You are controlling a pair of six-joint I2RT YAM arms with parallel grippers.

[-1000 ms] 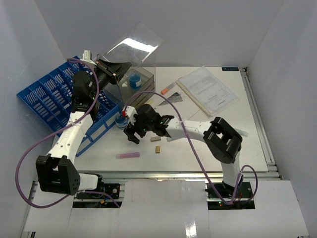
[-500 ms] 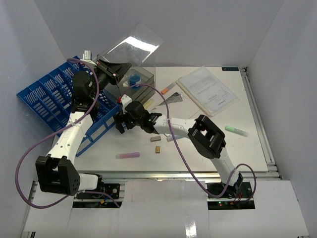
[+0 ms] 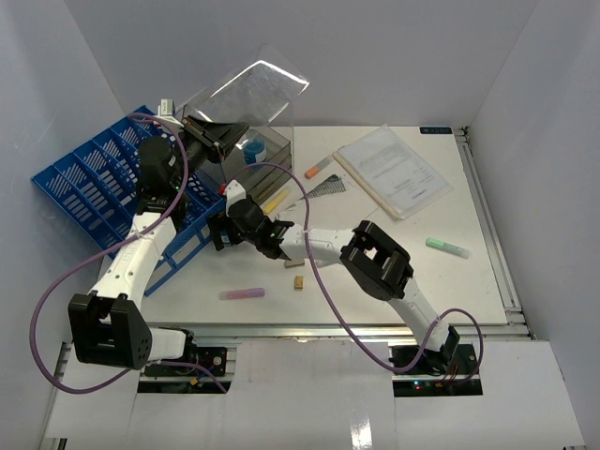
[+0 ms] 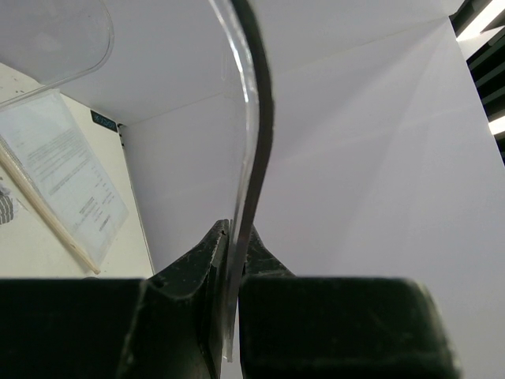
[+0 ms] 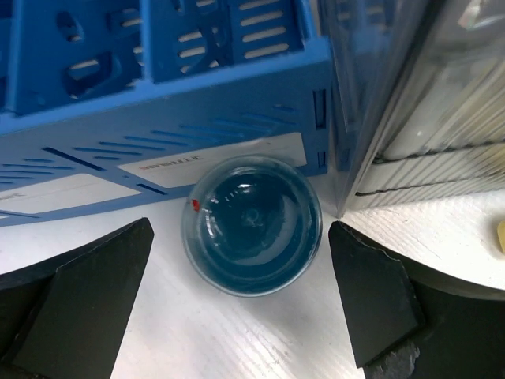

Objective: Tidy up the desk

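While your left pincer (image 4: 235,238) pinches the clear lid (image 4: 246,118), the right pincer (image 5: 241,233) gapes wide, a round blue jar (image 5: 252,221) between its tips on the white surface (image 5: 260,347), the blue rack (image 5: 158,79) seemingly touching it at twelve o'clock.

surface: flat white desk (image 3: 469,291) | left edge: blue slotted plastic rack (image 3: 84,178), round blue-lidded clear jar (image 5: 252,225) just beside it | far right: sleeved papers (image 3: 394,173) | right edge: green marker (image 3: 447,247) | near edge: pink marker (image 3: 242,293)
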